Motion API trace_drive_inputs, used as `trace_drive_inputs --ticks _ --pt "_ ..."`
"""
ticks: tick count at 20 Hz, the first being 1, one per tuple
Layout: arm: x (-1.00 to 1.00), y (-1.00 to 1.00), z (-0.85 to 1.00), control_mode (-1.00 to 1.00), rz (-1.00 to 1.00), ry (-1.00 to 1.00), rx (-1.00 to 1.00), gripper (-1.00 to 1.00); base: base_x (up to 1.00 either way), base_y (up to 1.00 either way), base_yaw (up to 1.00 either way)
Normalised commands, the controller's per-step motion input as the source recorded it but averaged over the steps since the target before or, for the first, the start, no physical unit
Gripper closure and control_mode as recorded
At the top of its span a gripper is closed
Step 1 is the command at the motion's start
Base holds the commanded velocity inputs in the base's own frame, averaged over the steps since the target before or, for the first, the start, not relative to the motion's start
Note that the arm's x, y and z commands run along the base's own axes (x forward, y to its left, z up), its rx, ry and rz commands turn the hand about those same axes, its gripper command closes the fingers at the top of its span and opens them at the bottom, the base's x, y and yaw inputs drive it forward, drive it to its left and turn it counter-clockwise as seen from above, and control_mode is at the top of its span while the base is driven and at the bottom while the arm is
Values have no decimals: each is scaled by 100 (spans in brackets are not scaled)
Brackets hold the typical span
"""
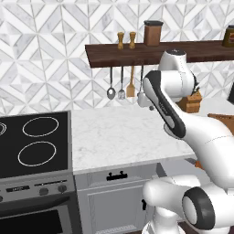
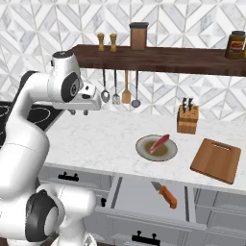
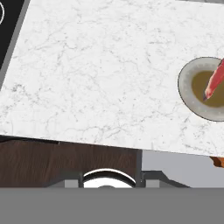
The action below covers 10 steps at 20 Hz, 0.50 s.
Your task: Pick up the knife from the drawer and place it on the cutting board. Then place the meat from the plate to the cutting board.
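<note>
I see a white marble counter (image 2: 110, 139) carrying the plate (image 2: 144, 153), the cutting board (image 2: 216, 161) to its right, and a wooden knife block (image 2: 187, 120) near the wall. The meat (image 2: 159, 142) lies on the plate. Stovetop (image 1: 32, 141) flush at counter's left.

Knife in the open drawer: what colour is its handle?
Orange-brown; the knife has a silver blade and lies in the drawer, clearest in the right base view.

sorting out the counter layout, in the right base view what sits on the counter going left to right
gripper over the counter's left end → plate with the meat → knife block → cutting board
</note>
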Motion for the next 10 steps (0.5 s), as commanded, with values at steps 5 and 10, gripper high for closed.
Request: trace_drive_inputs --ticks 5,10 --pt "-16 -2 -2 -100 0 0 0 -100 0 0 0" --pt "-10 42 -2 -100 -10 1 0 -100 0 0 0"
